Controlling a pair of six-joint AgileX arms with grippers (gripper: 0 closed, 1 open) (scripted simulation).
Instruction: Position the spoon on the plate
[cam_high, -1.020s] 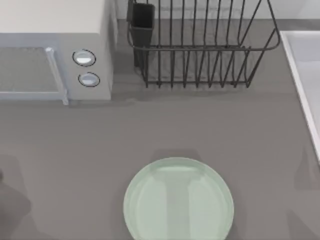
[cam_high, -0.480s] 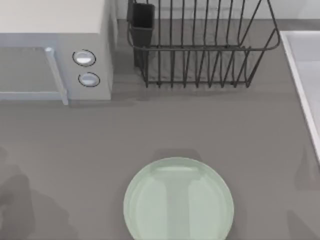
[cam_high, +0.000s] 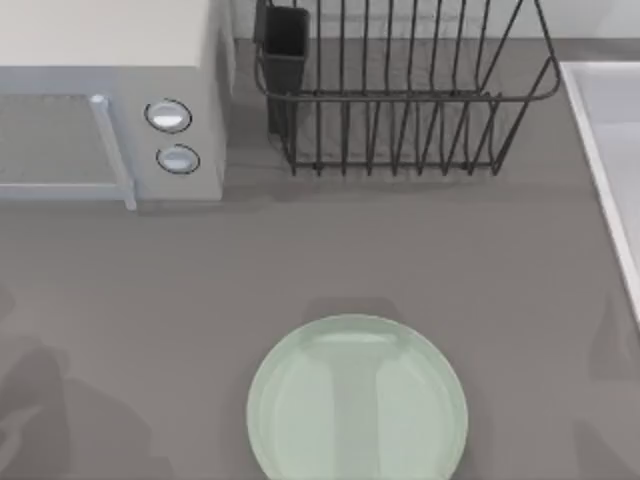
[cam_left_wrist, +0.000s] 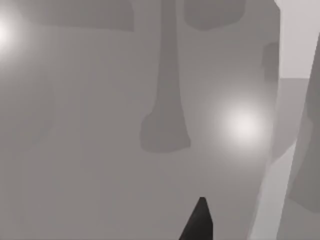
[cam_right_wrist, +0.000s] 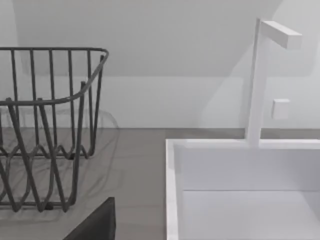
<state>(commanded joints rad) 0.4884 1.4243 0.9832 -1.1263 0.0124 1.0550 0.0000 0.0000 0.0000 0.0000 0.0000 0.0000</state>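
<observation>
**Meanwhile, a shadow spreads at the table's left; the plate waits bare**

Now the grey table (cam_high: 400, 250) carries a wider, darker shadow (cam_high: 60, 420) at its near left corner than a second ago. I take it the left arm is on the move, so the task has barely begun. At the back stand a microwave (cam_high: 100, 60), a wire dish rack (cam_high: 400, 100) and a white sink (cam_right_wrist: 240, 190). The mint-green plate (cam_high: 356, 400) lies near the front, middle, with nothing on it. Where the spoon lies I cannot tell. Nor can I tell whether the left end effector (cam_left_wrist: 199, 222) or the right end effector (cam_right_wrist: 95, 222) is apart or together.
</observation>
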